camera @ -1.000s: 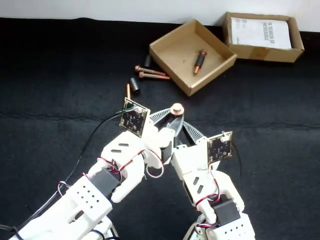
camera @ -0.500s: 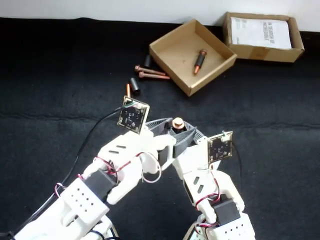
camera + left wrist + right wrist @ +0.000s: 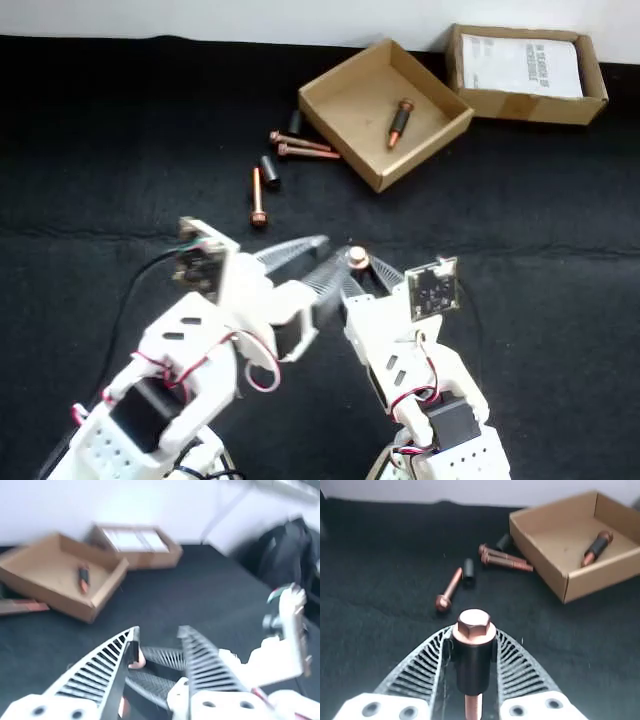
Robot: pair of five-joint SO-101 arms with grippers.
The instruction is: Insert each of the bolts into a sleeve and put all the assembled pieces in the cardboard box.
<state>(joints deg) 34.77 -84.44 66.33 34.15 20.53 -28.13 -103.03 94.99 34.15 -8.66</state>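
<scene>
Drawn back toward its own side since the earlier frames, the left arm had uncovered a loose bolt (image 3: 258,195) lying on the black counter (image 3: 100,150). The left fingers (image 3: 322,258) stood wide apart and held nothing. They were blurred in the high view and sat just beside the right fingers (image 3: 355,268).

The right fingers (image 3: 472,640) were closed on a black sleeve (image 3: 471,662) with a copper held bolt (image 3: 475,624) pushed through it. The bolt's hexagonal head stood above the sleeve, and its threaded end was cut off at the picture's edge.

Farther out on the counter, the cardboard box (image 3: 350,100) held one finished piece (image 3: 400,120), a bolt in a dark sleeve. Just outside the box lay two bolts (image 3: 300,145) side by side. A spare sleeve (image 3: 269,170) lay near the loose bolt's tip, and a second spare sleeve (image 3: 296,121) lay closer to the box wall, too small to tell whether it touched. Beyond stood another box (image 3: 525,70) holding a printed sheet. In the left wrist view most of the right arm's fingers showed between the left fingers.
</scene>
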